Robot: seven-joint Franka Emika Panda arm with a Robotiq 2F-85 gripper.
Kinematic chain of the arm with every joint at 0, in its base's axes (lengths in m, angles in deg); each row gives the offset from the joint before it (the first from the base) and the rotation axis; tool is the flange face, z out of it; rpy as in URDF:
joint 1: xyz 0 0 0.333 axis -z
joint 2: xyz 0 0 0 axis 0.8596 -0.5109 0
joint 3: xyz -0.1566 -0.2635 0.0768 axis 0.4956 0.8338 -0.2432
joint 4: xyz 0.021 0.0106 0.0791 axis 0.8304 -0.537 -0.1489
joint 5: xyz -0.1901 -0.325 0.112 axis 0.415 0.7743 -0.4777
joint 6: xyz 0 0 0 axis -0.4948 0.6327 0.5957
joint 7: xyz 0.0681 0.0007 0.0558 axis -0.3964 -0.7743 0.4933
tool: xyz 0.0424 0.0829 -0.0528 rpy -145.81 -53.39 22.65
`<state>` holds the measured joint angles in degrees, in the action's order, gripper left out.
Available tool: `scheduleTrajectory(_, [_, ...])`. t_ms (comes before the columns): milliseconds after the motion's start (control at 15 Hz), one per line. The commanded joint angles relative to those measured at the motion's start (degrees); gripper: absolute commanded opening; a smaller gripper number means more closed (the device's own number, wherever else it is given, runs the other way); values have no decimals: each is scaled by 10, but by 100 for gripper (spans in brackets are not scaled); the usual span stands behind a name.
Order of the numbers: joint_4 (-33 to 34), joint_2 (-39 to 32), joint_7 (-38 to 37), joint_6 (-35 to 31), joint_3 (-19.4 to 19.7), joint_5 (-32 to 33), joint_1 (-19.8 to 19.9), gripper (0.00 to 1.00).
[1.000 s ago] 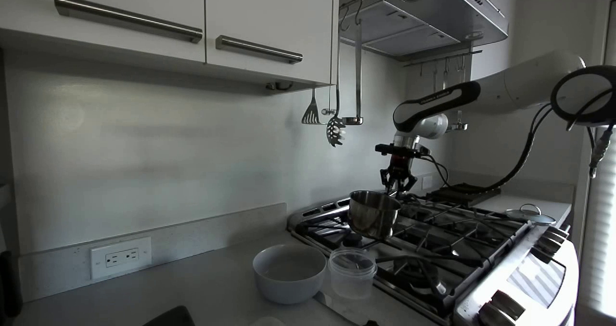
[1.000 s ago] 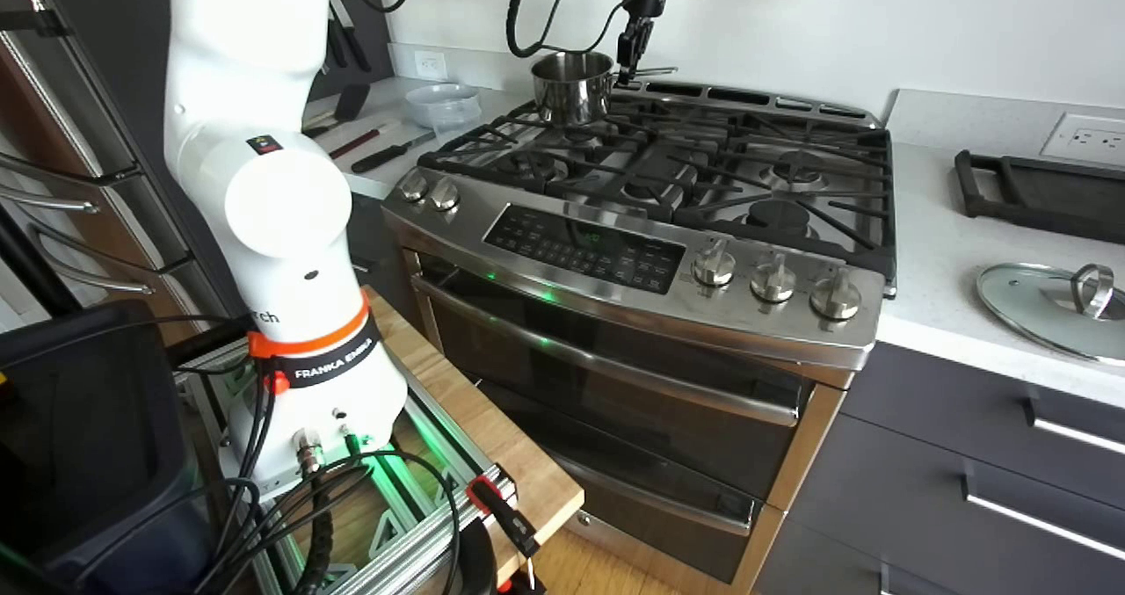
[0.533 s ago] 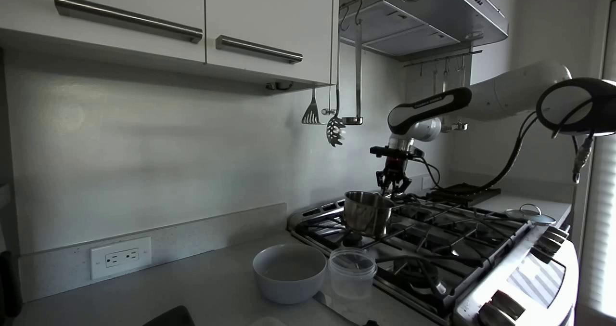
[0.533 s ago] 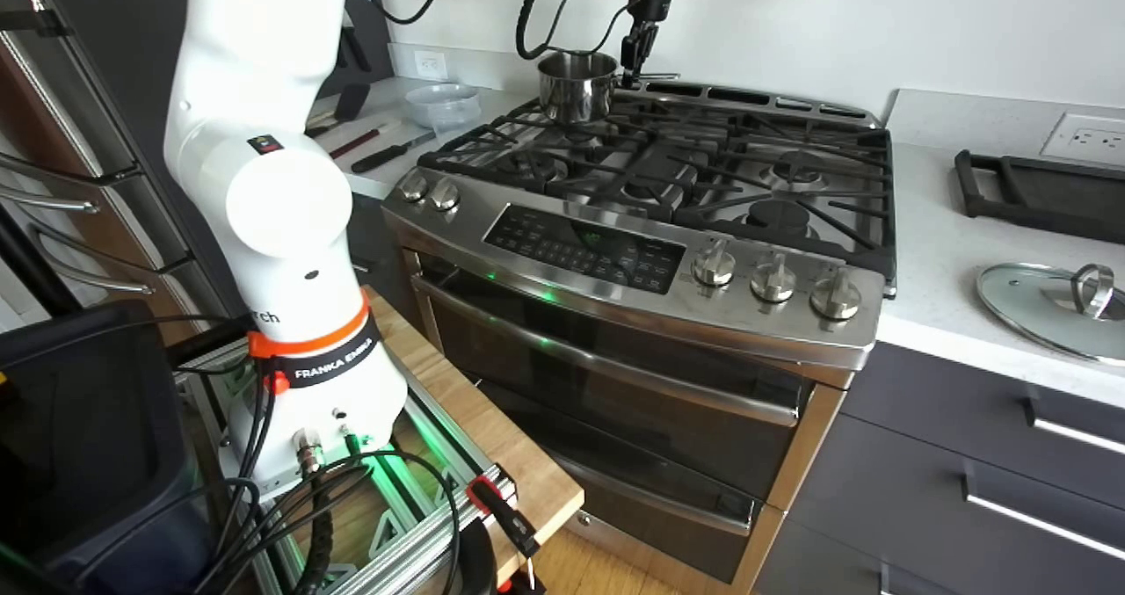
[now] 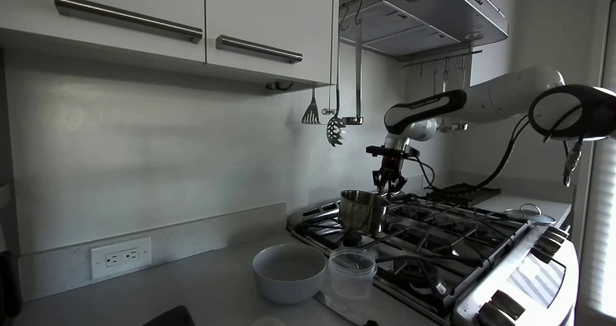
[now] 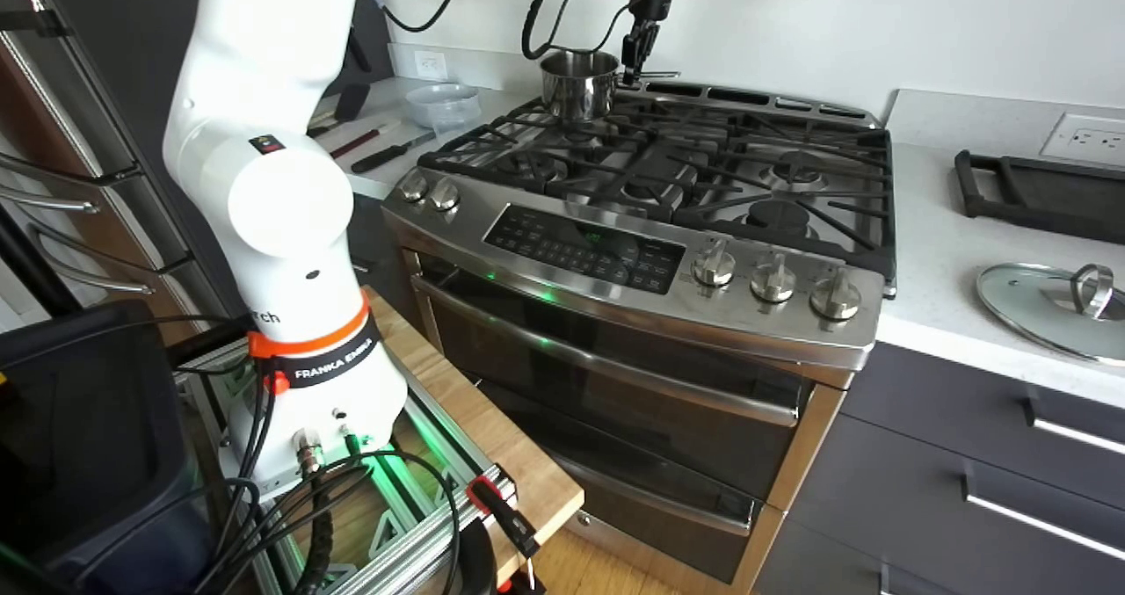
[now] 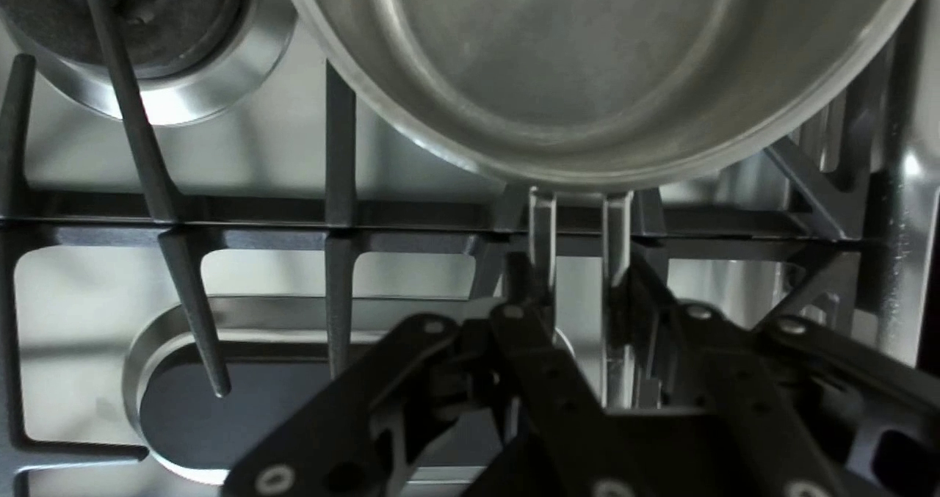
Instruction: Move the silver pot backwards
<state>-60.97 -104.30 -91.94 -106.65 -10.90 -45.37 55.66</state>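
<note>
The silver pot [image 5: 362,214] is a shiny steel cylinder over the rear burner nearest the white bowl; it also shows in an exterior view [image 6: 578,90]. In the wrist view the pot [image 7: 573,64] fills the top, its inside empty. Its handle [image 7: 543,225] is two thin metal bars pointing to my gripper [image 7: 584,284]. My fingers press on the outer sides of these bars, just behind the rim. The gripper [image 5: 390,187] comes from above in both exterior views [image 6: 631,72]. I cannot tell whether the pot's base touches the grates.
The stove's black grates [image 6: 668,164] lie under and around the pot. A white bowl [image 5: 288,275] and a translucent tub [image 5: 352,278] stand on the counter beside the stove. The wall is behind. A glass lid [image 6: 1037,309] and black tray [image 6: 1055,195] lie on the opposite counter.
My gripper and the silver pot have moved together a short way toward the back wall. The arm has swung along with them. The grip on the handle looks the same.
</note>
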Motion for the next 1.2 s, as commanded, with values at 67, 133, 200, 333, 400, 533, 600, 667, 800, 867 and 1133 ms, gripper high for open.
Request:
scheduleTrajectory(67, [40,-23,-23,14,11,8,-16,8])
scheduleTrajectory(133, [41,-24,-24,13,12,10,-17,8])
scheduleTrajectory(200, [44,-25,-23,15,12,10,-17,8])
scheduleTrajectory(333, [47,-28,-21,17,13,10,-18,8])
scheduleTrajectory(400, [47,-29,-20,17,13,10,-19,8])
scheduleTrajectory(533, [45,-28,-19,18,13,11,-19,22])
scheduleTrajectory(600, [45,-28,-20,19,14,11,-20,58])
scheduleTrajectory(667, [45,-27,-18,19,14,11,-20,58])
scheduleTrajectory(800, [46,-27,-19,19,14,11,-21,72])
scheduleTrajectory(867, [46,-26,-18,19,14,12,-21,79])
scheduleTrajectory(1133, [46,-23,-16,18,15,12,-21,100])
